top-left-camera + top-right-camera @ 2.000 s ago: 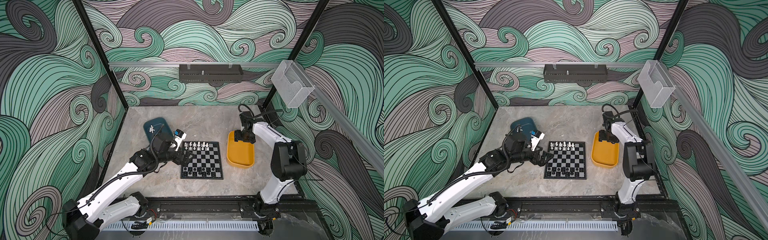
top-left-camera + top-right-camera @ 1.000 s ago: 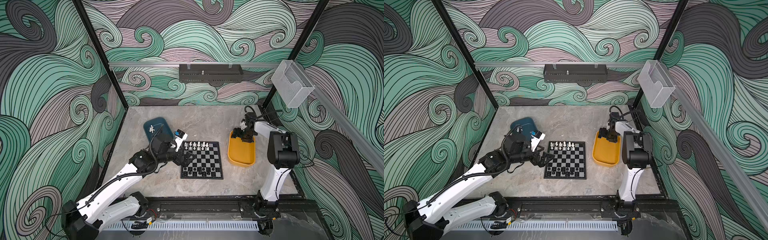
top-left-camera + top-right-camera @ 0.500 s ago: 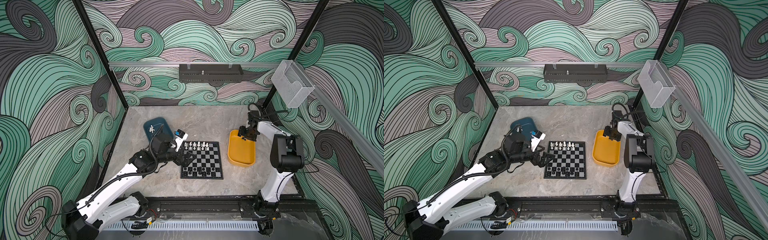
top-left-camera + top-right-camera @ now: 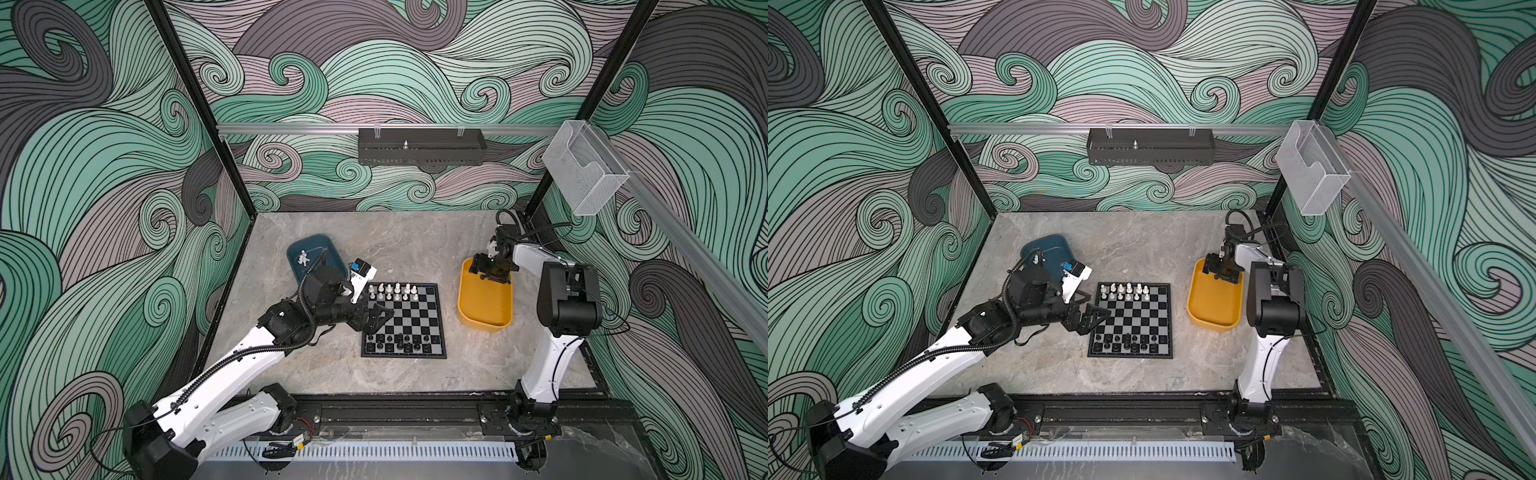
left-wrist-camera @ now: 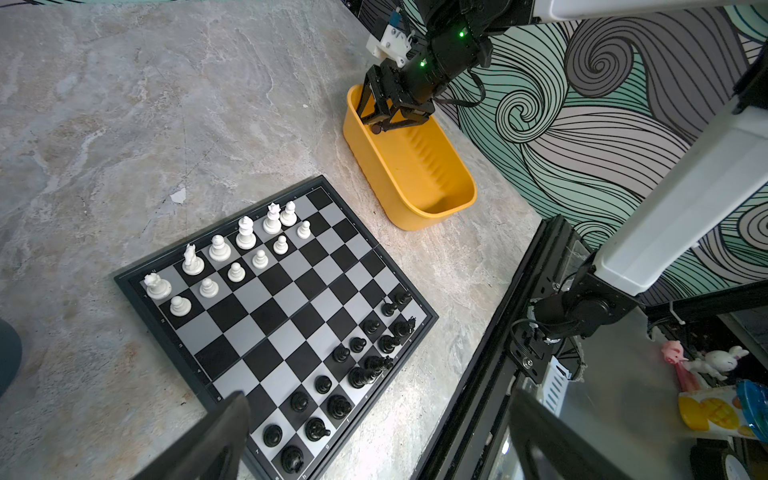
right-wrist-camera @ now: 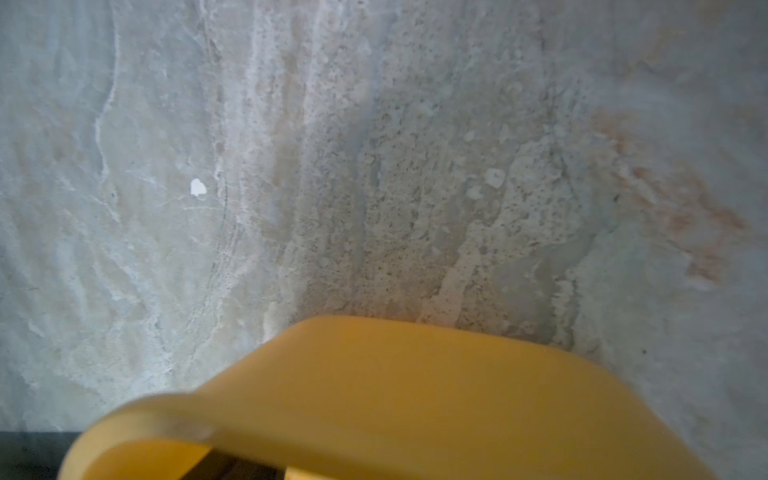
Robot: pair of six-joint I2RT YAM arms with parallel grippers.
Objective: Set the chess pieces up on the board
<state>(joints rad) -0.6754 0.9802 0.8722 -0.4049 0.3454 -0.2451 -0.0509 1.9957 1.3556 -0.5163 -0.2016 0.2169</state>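
Observation:
The board [image 4: 411,316] lies mid-table, also seen in the left wrist view as the board [image 5: 291,307]. White chess pieces [image 4: 392,291] fill part of its far two rows, and black ones [image 4: 401,340] stand on its near rows. My left gripper [image 4: 374,318] hovers open and empty over the board's left edge, its fingers [image 5: 224,436] spread wide. My right gripper [image 4: 484,272] hangs over the far end of the yellow tray [image 4: 484,307] with its jaws apart. A small dark round shape [image 5: 376,129] shows at its tips; I cannot tell what it is.
A teal tray [image 4: 316,249] at the back left holds a few white pieces [image 4: 303,258]. The yellow tray's rim [image 6: 415,395] crosses the bottom of the right wrist view. A black rail [image 4: 415,409] runs along the table's front edge. A white fleck [image 5: 178,195] lies beyond the board.
The right arm has swayed slightly, its gripper staying over the far end of the yellow tray. The left arm has not moved.

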